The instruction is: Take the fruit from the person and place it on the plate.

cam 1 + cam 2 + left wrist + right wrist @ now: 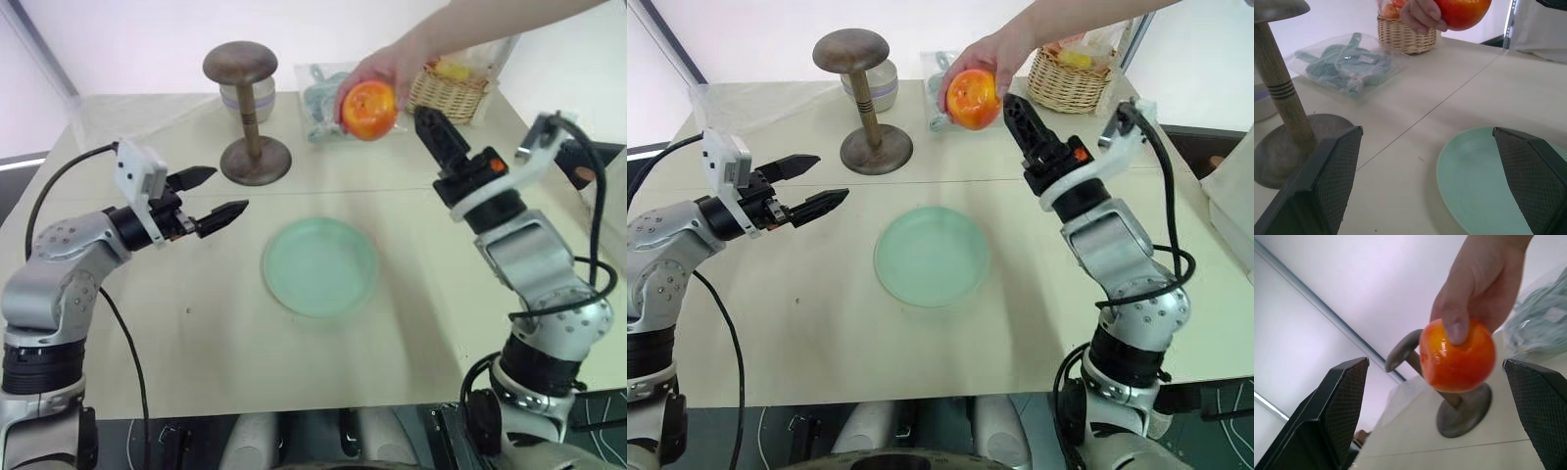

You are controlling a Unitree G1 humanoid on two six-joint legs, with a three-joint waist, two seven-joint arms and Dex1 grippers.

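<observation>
Orange-red fruit [1457, 355] hangs in the person's hand [1484, 281] between the right gripper's [1437, 406] wide fingers — left gripper [217, 196] also wide — beyond the empty plate [320, 266].

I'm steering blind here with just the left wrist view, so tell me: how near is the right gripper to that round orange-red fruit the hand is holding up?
Observer: The right gripper is raised beside the round glossy orange-red fruit, close but not touching; its wrist view shows the fruit between its two black fingers, jaws wide open.
Operator: Who has the fruit?
Observer: The person's bare hand alone, thumb pressed on its front.
Operator: Is the round pale mint-green plate free?
Observer: Yes, the plate lies bare on the cream table, nearer the robot than the fruit, between the two arms.
Operator: And my left gripper?
Observer: The left gripper is open above the table, off the plate's left edge, holding nothing.
</observation>
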